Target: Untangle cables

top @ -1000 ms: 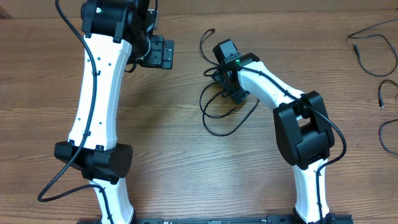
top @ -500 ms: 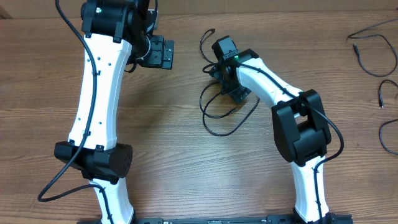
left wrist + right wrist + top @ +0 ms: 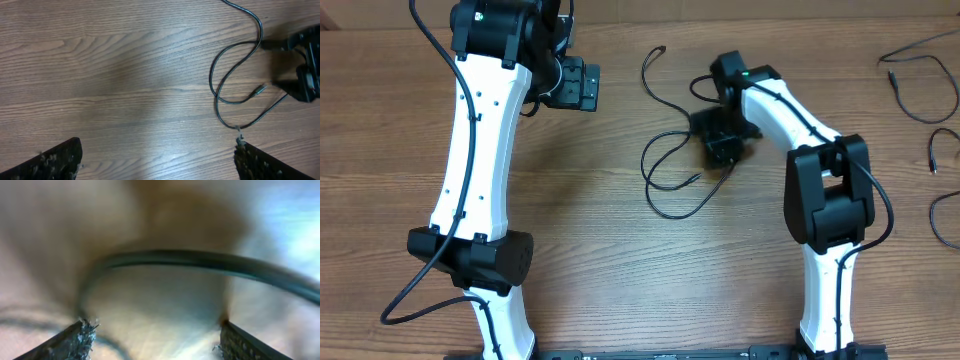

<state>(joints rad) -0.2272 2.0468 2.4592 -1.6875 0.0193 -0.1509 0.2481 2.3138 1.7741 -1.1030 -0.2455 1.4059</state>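
A thin black cable (image 3: 644,165) lies in loose loops on the wood at table centre, one plug tip (image 3: 661,48) pointing to the far side. My right gripper (image 3: 725,148), blurred from motion, is down at the table by the loops' right edge. In its wrist view (image 3: 157,342) the jaws stand wide apart over bare wood, and a blurred cable strand (image 3: 200,259) arcs just beyond the fingertips (image 3: 75,339). My left gripper (image 3: 582,85) hangs open, left of the cable and apart from it. The left wrist view (image 3: 157,165) shows the cable loops (image 3: 212,82) far off at the right.
More thin black cables (image 3: 920,80) lie spread at the table's far right edge, with another loop (image 3: 942,215) below them. The left arm's white links (image 3: 480,130) stretch along the left side; the right arm's elbow (image 3: 828,195) stands right of centre.
My right gripper has swung right and slightly nearer, off the cable's upper loop to its right edge. The cable shifted a little. The left arm has not moved.
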